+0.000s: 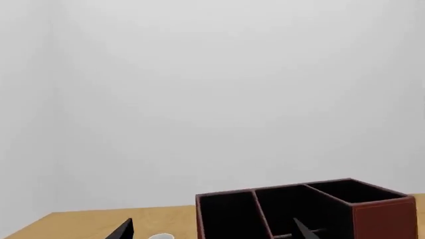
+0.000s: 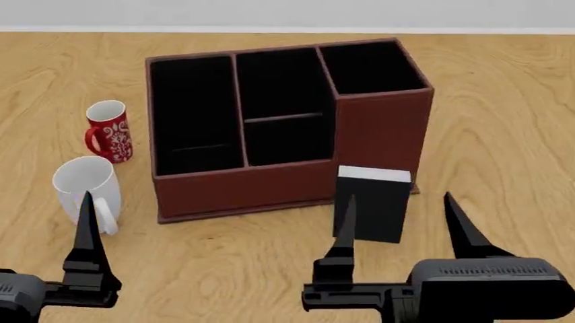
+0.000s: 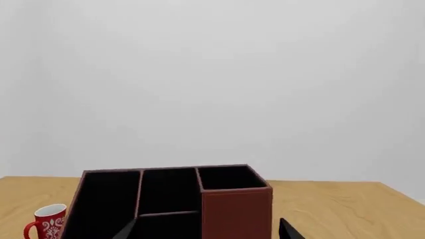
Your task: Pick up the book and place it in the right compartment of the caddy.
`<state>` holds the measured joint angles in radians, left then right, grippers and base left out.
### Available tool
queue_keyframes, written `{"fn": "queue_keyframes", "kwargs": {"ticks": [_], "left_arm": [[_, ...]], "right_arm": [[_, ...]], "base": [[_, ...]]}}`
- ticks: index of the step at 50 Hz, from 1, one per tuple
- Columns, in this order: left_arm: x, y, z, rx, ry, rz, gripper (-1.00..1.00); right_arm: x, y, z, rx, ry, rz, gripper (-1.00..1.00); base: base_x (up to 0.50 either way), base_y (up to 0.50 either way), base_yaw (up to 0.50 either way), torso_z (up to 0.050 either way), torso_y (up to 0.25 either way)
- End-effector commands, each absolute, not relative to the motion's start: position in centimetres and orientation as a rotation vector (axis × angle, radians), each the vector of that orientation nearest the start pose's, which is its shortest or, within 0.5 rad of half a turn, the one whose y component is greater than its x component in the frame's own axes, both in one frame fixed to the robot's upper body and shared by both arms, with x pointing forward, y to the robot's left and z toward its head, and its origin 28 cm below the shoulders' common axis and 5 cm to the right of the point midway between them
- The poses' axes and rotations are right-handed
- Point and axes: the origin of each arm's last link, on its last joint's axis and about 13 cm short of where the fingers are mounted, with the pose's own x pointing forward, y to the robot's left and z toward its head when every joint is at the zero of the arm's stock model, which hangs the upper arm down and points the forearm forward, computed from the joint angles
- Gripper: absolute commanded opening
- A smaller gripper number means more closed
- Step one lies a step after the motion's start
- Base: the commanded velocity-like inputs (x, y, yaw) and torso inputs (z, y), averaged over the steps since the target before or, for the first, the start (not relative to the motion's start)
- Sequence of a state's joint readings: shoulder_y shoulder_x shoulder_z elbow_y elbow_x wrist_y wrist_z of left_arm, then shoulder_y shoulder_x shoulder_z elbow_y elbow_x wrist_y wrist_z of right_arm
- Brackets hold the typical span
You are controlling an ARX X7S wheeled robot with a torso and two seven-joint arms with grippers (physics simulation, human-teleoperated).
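Book: upright against caddy, rigid, likely heavyish, smooth covers (may slip); grip across covers. Right gripper: open, empty, just short.

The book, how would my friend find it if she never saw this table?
Find the big reddish-brown caddy on the wooden table. Just in front of its tall end stands the book, upright. It is plain black with white page edges, unlike the two mugs on the other side.

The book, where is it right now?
In the head view, the book stands upright on the table, right of centre, just in front of the caddy's tall right end.
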<state>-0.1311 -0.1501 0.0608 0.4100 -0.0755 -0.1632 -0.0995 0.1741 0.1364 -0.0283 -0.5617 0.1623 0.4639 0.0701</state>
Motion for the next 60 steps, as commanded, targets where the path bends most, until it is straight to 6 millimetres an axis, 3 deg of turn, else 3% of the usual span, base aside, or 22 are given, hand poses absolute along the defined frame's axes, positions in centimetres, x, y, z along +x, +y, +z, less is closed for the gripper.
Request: {"fn": "queue_keyframes", "kwargs": {"ticks": [1,18,34,60], "left_arm": [[22.91,22.15,12.25,0.060,-0.388,0.014,1.00],[22.65,22.08,12.34,0.085,-0.424,0.053,1.00],[22.73,22.24,12.70,0.114,-0.427,0.096,1.00],[22.86,22.68,12.98,0.117,-0.435,0.129,1.00]], "right_arm": [[22.24,-11.19,14.16,0.018,-0.271,0.037,1.00],[21.94,-11.29,14.28,0.030,-0.287,0.048,1.00],[21.94,-11.17,14.14,0.014,-0.252,0.068,1.00],[22.00,-10.87,14.09,-0.023,-0.240,0.109,1.00]], "base": [[0.00,-0.50,0.00,0.050,0.000],[0.00,-0.50,0.00,0.050,0.000],[0.06,-0.50,0.00,0.000,0.000],[0.35,-0.38,0.00,0.000,0.000]]}}
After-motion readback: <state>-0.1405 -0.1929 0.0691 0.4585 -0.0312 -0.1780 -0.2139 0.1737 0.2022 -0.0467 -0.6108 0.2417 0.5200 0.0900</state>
